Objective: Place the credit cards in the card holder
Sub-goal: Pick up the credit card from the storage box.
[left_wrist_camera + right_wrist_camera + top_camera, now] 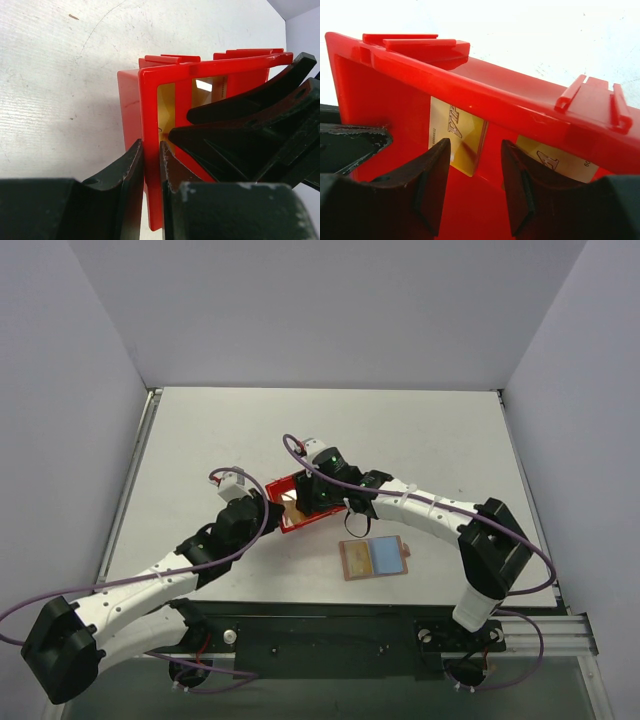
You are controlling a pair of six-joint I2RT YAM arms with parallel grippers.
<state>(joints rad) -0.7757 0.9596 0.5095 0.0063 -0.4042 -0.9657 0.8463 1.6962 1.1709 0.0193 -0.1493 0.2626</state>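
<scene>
The right claw (475,150) hides the lower left corner of the credit card (460,127) standing between its fingers; whether either finger touches it cannot be told. The second card (557,161), beyond its right finger, is cut short by the rim of the red bin (520,107). Ahead of the left claw (151,160), black fingers cover most of the bin's inside. From above, both claws mask the cards.

Left gripper (151,197) bottom centre, fingers pinching the bin (131,100) wall. Bin fills centre and upper right. Right gripper (181,125) comes in from the right edge, tips inside the bin, in front of a yellow card (166,105). Table (60,75) upper left.
</scene>
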